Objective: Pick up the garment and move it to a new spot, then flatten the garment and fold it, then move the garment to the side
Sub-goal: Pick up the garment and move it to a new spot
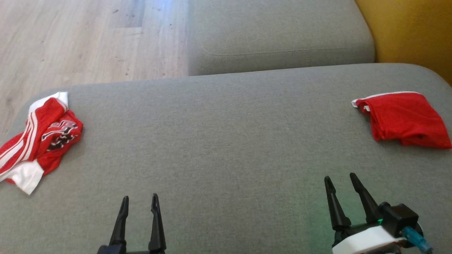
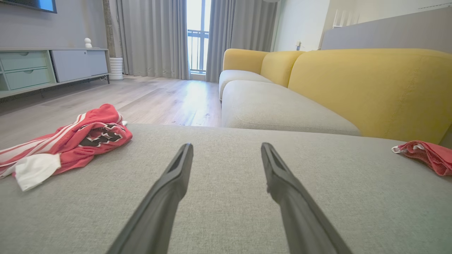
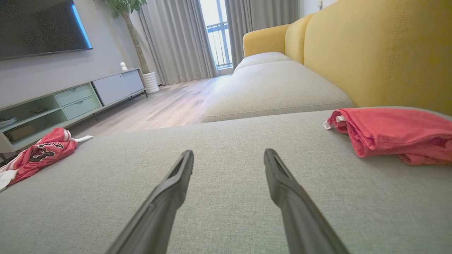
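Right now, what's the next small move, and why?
Probably reach the left gripper toward the crumpled striped garment: it lies bunched on the cushion, far left, nearest that arm. It and the right gripper are open, empty; the red garment at right looks folded.

floor (image 2: 159, 98): pale wood | sofa (image 2: 282, 113): grey seats, yellow back | curtains (image 2: 152, 35): grey | window (image 2: 197, 21): bright daylight | tv cabinet (image 3: 74, 100): pale, low
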Robot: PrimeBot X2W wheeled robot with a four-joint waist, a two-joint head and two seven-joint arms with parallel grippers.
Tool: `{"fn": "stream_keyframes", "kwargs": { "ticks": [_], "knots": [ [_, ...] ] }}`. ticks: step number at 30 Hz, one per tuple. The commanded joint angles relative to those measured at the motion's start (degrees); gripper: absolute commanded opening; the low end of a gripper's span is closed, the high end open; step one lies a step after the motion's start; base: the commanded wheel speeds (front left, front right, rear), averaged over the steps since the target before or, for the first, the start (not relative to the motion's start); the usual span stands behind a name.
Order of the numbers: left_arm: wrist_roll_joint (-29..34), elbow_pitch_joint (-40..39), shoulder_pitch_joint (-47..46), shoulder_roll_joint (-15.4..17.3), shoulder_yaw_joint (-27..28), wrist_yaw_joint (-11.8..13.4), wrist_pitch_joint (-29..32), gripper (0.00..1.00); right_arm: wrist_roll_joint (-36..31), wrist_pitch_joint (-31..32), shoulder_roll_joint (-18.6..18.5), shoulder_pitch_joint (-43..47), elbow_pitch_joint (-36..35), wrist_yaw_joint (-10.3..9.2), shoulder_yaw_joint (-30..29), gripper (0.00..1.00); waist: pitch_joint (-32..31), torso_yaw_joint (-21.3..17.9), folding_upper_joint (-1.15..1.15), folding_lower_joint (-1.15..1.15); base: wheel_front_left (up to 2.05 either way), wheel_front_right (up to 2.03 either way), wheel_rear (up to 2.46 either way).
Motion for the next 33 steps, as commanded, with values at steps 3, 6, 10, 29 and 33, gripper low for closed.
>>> {"fn": "stream_keyframes", "kwargs": {
  "ticks": [3,6,10,29,33],
  "knots": [
    [0.75,-1.23,-1.40,-0.17,2.25,-0.23,-0.29,1.00,-0.42,-0.62,0.01,-1.37,-1.64,-0.05,1.55,1.00,-0.27,1.73,0.00,0.00,0.00,0.00,0.00],
    [0.80,-0.95,-1.17,-0.17,2.46,-0.20,-0.29,1.00,-0.48,-0.62,-0.03,-0.79,-1.52,-0.05,2.00,1.00,-0.61,3.79,0.00,0.00,0.00,0.00,0.00],
    [0.92,-0.66,-0.98,-0.17,3.15,-0.40,-0.29,1.00,-0.54,-0.62,0.01,-0.25,-1.53,-0.05,2.37,1.00,-0.84,7.70,0.00,0.00,0.00,0.00,0.00],
    [1.19,-2.05,1.01,-0.17,8.13,-0.92,-0.29,1.00,-1.03,-0.62,-0.42,0.35,-1.34,-0.05,3.38,1.00,0.95,24.57,0.00,0.00,0.00,0.00,0.00],
    [0.41,-3.01,0.25,-0.17,8.83,-0.21,-0.29,1.00,-1.46,-0.62,-1.25,-0.36,-1.57,-0.05,3.42,1.00,3.16,25.97,0.00,0.00,0.00,0.00,0.00]
  ]
}}
